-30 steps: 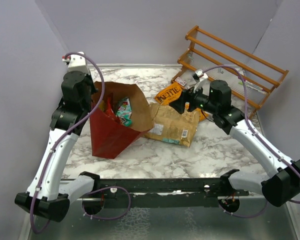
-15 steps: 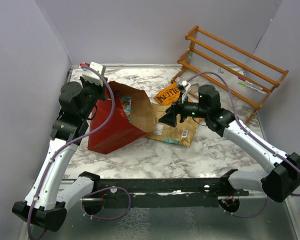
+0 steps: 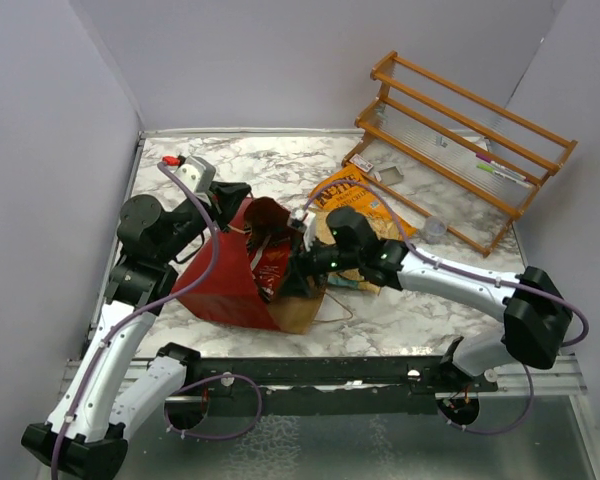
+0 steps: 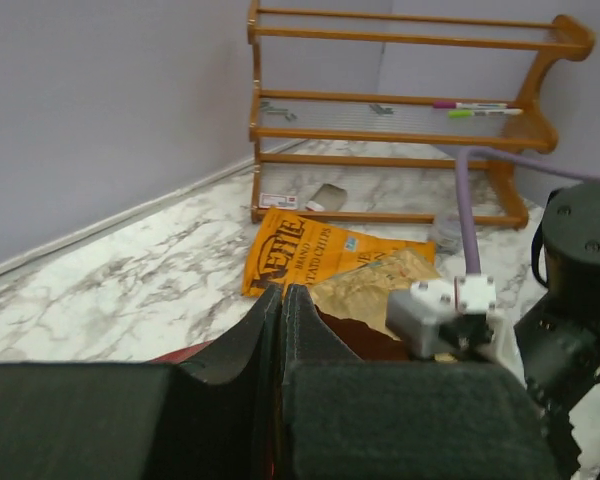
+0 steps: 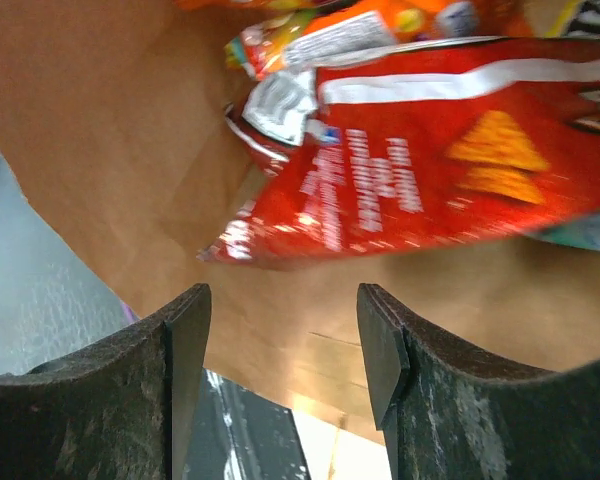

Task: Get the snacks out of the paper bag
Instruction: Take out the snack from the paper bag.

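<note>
Left jaws clenched on bag [image 3: 225, 292] rim; right jaws released inside tipped bag's mouth, facing red pack [image 5: 400, 170].

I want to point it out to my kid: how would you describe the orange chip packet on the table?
Find the wooden rack at the far right. On the marble table just in front of it lies the orange chip packet, flat, beside a crumpled tan packet. It alone is bright orange with big dark lettering.

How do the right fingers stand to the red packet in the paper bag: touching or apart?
Apart. In the right wrist view, the paper bag's brown inside shows between the red packet and both fingers of the right gripper.
</note>
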Available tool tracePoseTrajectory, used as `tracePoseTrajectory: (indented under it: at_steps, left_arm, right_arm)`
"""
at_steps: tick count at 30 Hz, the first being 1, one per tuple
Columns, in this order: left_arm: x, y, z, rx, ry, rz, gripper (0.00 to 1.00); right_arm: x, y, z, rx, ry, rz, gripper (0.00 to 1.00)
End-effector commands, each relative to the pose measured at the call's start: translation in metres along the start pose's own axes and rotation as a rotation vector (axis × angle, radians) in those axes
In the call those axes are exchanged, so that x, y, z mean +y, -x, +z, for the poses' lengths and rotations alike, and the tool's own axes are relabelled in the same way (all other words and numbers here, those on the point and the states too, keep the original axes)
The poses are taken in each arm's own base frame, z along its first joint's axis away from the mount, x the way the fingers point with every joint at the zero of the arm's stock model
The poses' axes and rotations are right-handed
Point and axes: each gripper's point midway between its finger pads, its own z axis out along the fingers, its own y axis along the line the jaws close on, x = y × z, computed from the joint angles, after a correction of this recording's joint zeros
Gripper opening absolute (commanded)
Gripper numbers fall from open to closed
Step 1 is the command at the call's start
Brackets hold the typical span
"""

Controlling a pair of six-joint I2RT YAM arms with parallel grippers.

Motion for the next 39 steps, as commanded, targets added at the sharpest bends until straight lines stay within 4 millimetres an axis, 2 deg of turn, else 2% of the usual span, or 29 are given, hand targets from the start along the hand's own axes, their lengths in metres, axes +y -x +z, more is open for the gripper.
tracePoseTrajectory:
  at_steps: [1,3,5,9,12,13,16,23,26,27,29,32,35,39]
  left_arm:
    - [-0.031,0.023,-0.004,-0.083,-0.145,-0.053,0.0]
    - [-0.031,0.019,-0.007,-0.088,-0.14,-0.055,0.0]
    - [-0.029,0.017,-0.011,-0.103,-0.12,-0.058,0.0]
    - [-0.023,0.017,-0.015,-0.136,-0.082,-0.051,0.0]
    - [-0.022,0.017,-0.015,-0.148,-0.073,-0.047,0.0]
    - [-0.021,0.017,-0.014,-0.152,-0.073,-0.047,0.0]
    - [-0.021,0.018,-0.014,-0.167,-0.073,-0.049,0.0]
    - [-0.019,0.017,-0.017,-0.216,-0.054,-0.07,0.0]
    - [-0.013,0.009,-0.017,-0.217,-0.025,-0.073,0.0]
    - [-0.011,0.007,-0.017,-0.216,-0.013,-0.072,0.0]
    - [-0.006,0.003,-0.018,-0.214,0.015,-0.068,0.0]
    - [0.003,-0.003,-0.019,-0.212,0.066,-0.059,0.0]
    - [0.013,-0.008,-0.023,-0.213,0.123,-0.041,0.0]
    - [0.028,-0.01,-0.03,-0.21,0.215,-0.02,0.0]
  right_arm:
    - [0.015,0.022,0.014,-0.093,-0.067,-0.02,0.61]
    - [-0.007,0.028,0.008,-0.148,-0.213,0.069,0.62]
    - [-0.019,0.026,-0.002,-0.181,-0.314,0.189,0.62]
    - [-0.018,0.012,-0.009,-0.254,-0.296,0.329,0.64]
    - [-0.02,0.011,-0.009,-0.329,-0.28,0.41,0.76]
    - [-0.02,0.012,-0.007,-0.339,-0.273,0.436,0.81]
    - [-0.02,0.012,0.008,-0.321,-0.248,0.511,0.84]
    - [-0.01,-0.011,0.054,-0.213,-0.13,0.648,0.82]
    - [-0.005,-0.018,0.064,-0.197,-0.136,0.643,0.73]
    - [-0.005,-0.019,0.064,-0.195,-0.145,0.643,0.67]
    - [-0.007,-0.017,0.061,-0.204,-0.169,0.63,0.44]
    - [-0.013,-0.01,0.05,-0.245,-0.22,0.593,0.26]
    - [-0.017,0.001,0.034,-0.302,-0.272,0.552,0.14]
    - [-0.019,0.022,0.009,-0.389,-0.318,0.462,0.06]
